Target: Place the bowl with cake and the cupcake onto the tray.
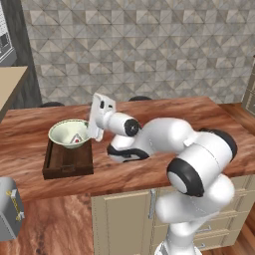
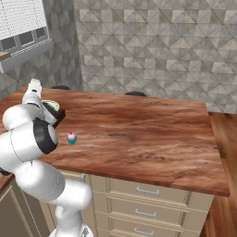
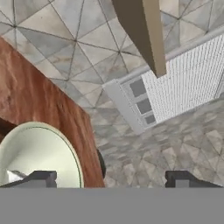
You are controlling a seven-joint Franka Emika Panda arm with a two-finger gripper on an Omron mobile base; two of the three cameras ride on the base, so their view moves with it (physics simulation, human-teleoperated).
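Left base view: bowl with cake (image 1: 69,132) resting on the tray (image 1: 68,162) at the surface's (image 1: 164,124) left end.
Tool (image 3: 111,179) beside the bowl's right rim, its fingers (image 3: 41,178) spread wide, gripping nothing. Cupcake (image 2: 71,138) stands on the surface to the right of the tray, apart from it, near the front edge.

counter (image 1: 164,124): reddish wood top, cream drawers seen below | toaster (image 1: 10,206): silver, seen low and left of counter | wall (image 1: 149,45): grey triangle tiles, seen behind counter | window blind (image 2: 21,21): seen above counter's left end
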